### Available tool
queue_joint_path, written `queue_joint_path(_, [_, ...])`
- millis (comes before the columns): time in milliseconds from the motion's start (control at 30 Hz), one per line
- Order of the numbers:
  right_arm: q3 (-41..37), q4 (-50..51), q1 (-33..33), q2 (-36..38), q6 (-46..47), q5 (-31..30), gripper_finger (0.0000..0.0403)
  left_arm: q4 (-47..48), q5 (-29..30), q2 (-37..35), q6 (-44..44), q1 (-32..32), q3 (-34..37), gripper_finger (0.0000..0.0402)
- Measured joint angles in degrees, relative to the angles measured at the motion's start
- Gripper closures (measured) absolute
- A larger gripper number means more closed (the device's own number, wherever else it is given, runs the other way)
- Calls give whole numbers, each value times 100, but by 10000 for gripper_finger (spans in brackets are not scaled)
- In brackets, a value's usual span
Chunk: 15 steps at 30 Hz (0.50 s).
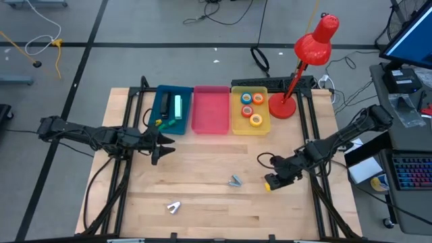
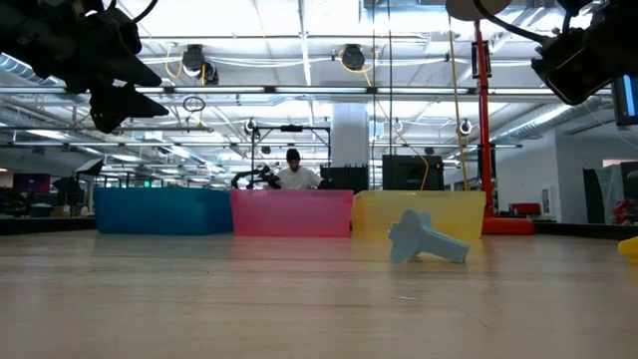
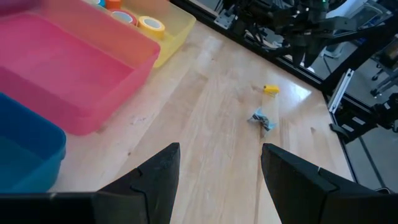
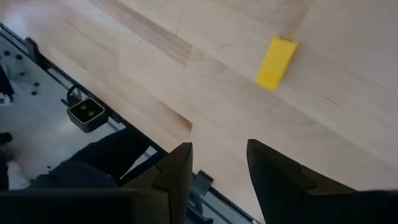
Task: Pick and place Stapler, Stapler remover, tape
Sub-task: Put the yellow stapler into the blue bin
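the left gripper (image 1: 164,144) hangs over the table (image 1: 202,189) at nine o'clock, fingers parted and holding nothing. the right gripper (image 1: 277,177) sits at four o'clock, fingers parted and empty, above a small yellow stapler (image 4: 276,61). one staple remover (image 1: 234,180) lies at centre, another (image 1: 174,206) at seven o'clock. tape rolls (image 1: 252,108) fill the yellow bin (image 1: 237,125) at one o'clock.

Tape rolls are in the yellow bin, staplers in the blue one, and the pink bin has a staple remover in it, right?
Not quite: the pink bin holds nothing, as the high view shows. Two staple removers lie loose on the table. The tape rolls are in the yellow bin, and the staplers in the blue bin.
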State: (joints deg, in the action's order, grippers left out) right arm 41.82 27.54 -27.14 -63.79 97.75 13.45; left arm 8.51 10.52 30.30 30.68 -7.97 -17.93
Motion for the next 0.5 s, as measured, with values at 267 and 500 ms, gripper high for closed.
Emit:
queue_joint_path(267, [0,12,2,0,472,16,259,0,0,-2,-4,0,0,178])
queue_joint_path(500, [-52,27,2,0,1159,-3,259,0,0,-2,-33,0,0,178])
